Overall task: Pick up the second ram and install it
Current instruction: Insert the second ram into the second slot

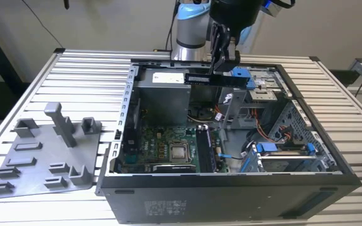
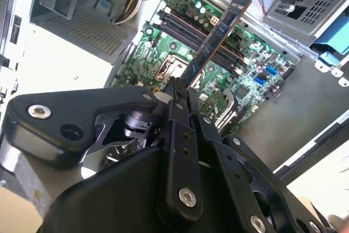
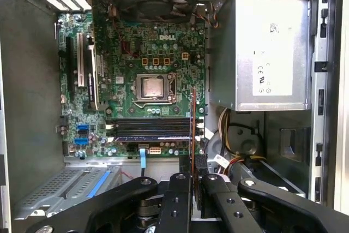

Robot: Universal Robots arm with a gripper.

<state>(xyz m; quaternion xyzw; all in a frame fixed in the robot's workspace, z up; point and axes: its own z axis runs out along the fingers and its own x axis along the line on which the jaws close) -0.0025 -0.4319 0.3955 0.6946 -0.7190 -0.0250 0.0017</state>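
The second ram point(image 1: 222, 79) hangs level in the air over the open computer case point(image 1: 231, 193), towards the case's far edge in the exterior view. The gripper point(image 1: 224, 69) grips it from above, its fingers point(image 2: 175, 115) clamped on the stick. In both wrist views the green motherboard point(image 3: 158, 53) lies below it, with dark memory slots point(image 3: 152, 129) beside the processor socket. The case stands on the slatted surface point(image 1: 86, 70). A grey fixture plate point(image 1: 43, 160) lies near the surface's front corner at the exterior view's left, just beside the case.
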